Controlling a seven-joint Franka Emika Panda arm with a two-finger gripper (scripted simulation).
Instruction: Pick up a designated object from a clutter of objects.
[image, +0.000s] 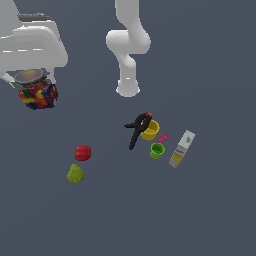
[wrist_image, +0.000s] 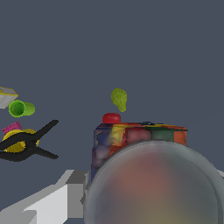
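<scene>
The cube (image: 36, 92), with a round grey disc on top and red, yellow, blue and dark patches, hangs in my gripper (image: 33, 84) at the exterior view's upper left. It is raised off the floor and far from the other items. The jaws are shut on its sides. In the wrist view the cube (wrist_image: 135, 138) fills the near part, with the blurred grey disc closest. One grey finger (wrist_image: 59, 199) shows beside it. The rest of the clutter lies on the floor.
A black clamp (image: 137, 128), yellow cup (image: 150, 131), pink piece (image: 163, 137), green cup (image: 157, 150) and white-yellow box (image: 182, 148) lie together at centre right. A red object (image: 83, 153) and a pear (image: 75, 173) lie lower left. The arm's base (image: 128, 87) stands behind.
</scene>
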